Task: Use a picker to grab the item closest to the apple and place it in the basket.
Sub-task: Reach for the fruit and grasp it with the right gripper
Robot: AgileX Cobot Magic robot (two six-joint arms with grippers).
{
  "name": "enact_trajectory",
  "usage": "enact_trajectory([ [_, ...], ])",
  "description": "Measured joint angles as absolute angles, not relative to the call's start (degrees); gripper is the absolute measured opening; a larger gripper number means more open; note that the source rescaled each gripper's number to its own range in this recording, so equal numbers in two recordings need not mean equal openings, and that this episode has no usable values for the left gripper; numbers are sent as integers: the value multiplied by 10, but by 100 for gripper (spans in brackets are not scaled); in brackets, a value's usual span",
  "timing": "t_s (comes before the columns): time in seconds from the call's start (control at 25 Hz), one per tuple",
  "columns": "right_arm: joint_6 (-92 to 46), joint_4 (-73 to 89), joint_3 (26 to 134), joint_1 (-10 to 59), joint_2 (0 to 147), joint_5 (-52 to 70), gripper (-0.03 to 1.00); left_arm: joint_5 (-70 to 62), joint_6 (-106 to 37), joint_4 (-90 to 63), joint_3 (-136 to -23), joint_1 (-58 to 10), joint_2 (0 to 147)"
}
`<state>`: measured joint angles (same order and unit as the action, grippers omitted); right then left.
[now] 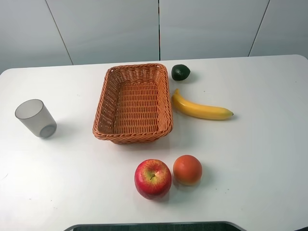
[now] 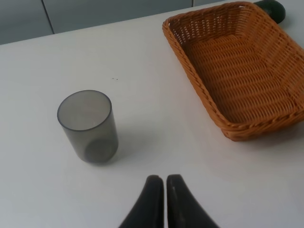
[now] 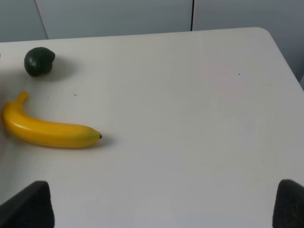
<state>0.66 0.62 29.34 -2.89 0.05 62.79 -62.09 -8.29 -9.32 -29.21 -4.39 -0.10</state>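
A red apple (image 1: 152, 178) sits near the table's front edge, with an orange (image 1: 187, 169) touching or almost touching its right side. The wicker basket (image 1: 103, 103) stands empty behind them, its rim also in the left wrist view (image 2: 190, 66). My left gripper (image 2: 165, 181) is shut, its black fingers pressed together over bare table near the grey cup. My right gripper (image 3: 161, 209) is open, fingers (image 3: 28, 204) far apart at the picture's corners, above bare table in front of the banana. Neither gripper shows in the exterior high view.
A yellow banana (image 1: 199, 109) lies right of the basket, seen too by the right wrist camera (image 3: 47, 130). A dark green avocado (image 1: 180, 72) sits behind it (image 3: 39, 61). A translucent grey cup (image 1: 35, 118) stands at the left (image 2: 89, 126).
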Motion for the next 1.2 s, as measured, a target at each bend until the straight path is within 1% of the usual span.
enact_trajectory([
  [0.4,8,6,293,-29,0,628,100,-621,-83,-93,-292,-44,-1],
  [0.48,-14,6,293,-29,0,628,100,-621,-83,-93,-292,-44,-1],
  [0.56,-67,9,293,-29,19,628,100,-621,-83,-93,-292,-44,-1],
  [0.76,-184,60,299,-27,152,628,100,-621,-83,-93,-292,-44,-1],
  [0.88,-223,68,318,-9,247,622,100,-621,-83,-93,-292,-44,-1],
  [1.0,-247,65,344,22,345,621,100,-621,-83,-93,-292,-44,-1],
  [1.2,-260,24,388,101,478,617,100,-621,-83,-93,-292,-44,-1],
])
